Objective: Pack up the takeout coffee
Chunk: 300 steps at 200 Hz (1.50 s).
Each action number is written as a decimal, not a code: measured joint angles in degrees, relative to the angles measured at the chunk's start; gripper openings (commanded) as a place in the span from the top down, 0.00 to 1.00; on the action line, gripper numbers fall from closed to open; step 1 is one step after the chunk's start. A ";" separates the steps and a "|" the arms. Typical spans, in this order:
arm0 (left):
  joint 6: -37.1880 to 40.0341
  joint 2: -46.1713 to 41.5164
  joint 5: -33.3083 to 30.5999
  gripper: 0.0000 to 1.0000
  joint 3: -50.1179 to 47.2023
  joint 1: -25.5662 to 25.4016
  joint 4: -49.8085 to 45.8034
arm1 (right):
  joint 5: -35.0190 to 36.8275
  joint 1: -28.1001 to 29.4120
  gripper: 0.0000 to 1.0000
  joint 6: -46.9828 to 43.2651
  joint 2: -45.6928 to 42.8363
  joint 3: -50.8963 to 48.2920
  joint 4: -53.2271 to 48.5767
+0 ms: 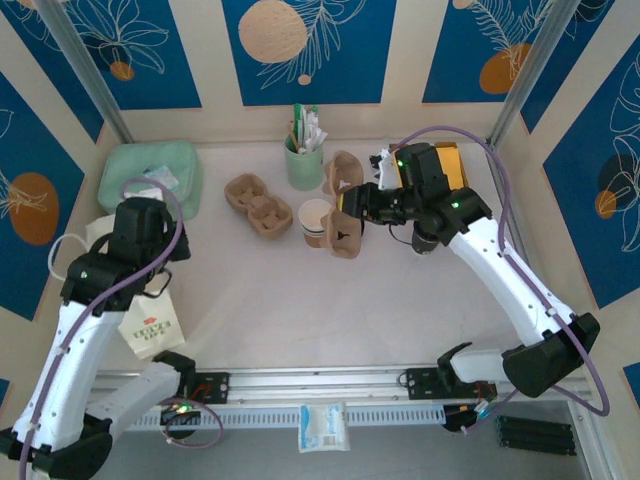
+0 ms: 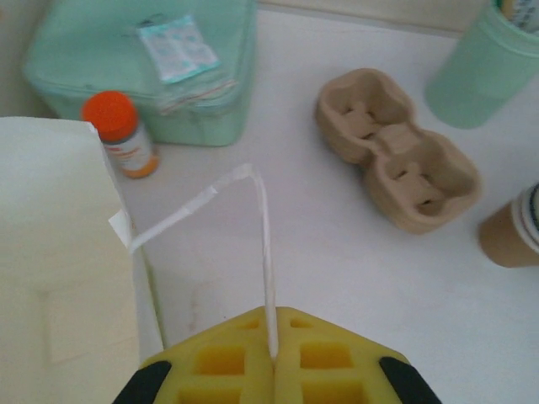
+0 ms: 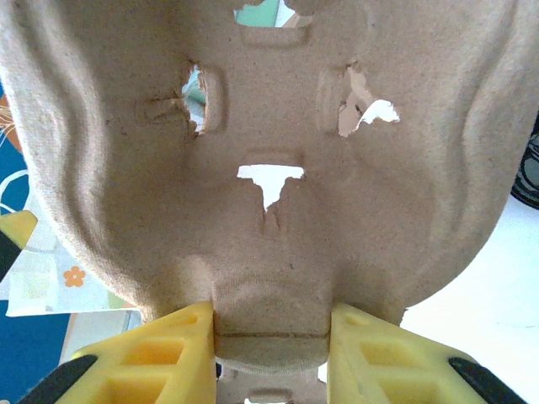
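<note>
I take the stirrer cup [image 1: 304, 160] [image 2: 484, 71] as my mark. The coffee [image 1: 315, 222] [image 2: 504, 240] stands upright on the surface [image 1: 300, 320] just in front of that cup, towards the arms, and from above I see its white rim and inside.

The right jaws are clamped on the edge of a raised carrier [image 1: 347, 228] [image 3: 269, 210]. It is held tipped up on its long side, in front of the stirrer cup and slightly to its right. It is hard against the coffee's right side, though I cannot tell if the two touch.

A flat carrier [image 1: 258, 203] [image 2: 396, 160] lies on the surface to the left of the stirrer cup and a little nearer me, pockets up.

The left jaws are closed on the thin white handle [image 2: 265, 252] of the bag [image 1: 150, 325] [image 2: 50, 252], well to the left of the stirrer cup and much nearer the arms.

Far left of the stirrer cup sits a green box [image 1: 150, 175] [image 2: 135, 76], with an orange-capped bottle [image 2: 118, 130] just in front of it.
</note>
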 measured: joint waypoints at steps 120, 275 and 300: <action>-8.50 2.69 19.61 1.00 1.99 -4.24 8.52 | -0.72 -4.17 0.67 -1.25 -1.03 -1.92 -0.28; -18.14 19.19 14.53 1.00 5.49 -30.05 25.18 | -1.81 -9.18 0.67 -2.29 -3.17 -1.92 -1.55; -18.38 21.44 13.97 1.00 7.50 -32.02 25.97 | -2.21 -9.86 0.68 -2.51 -3.30 -1.92 -1.57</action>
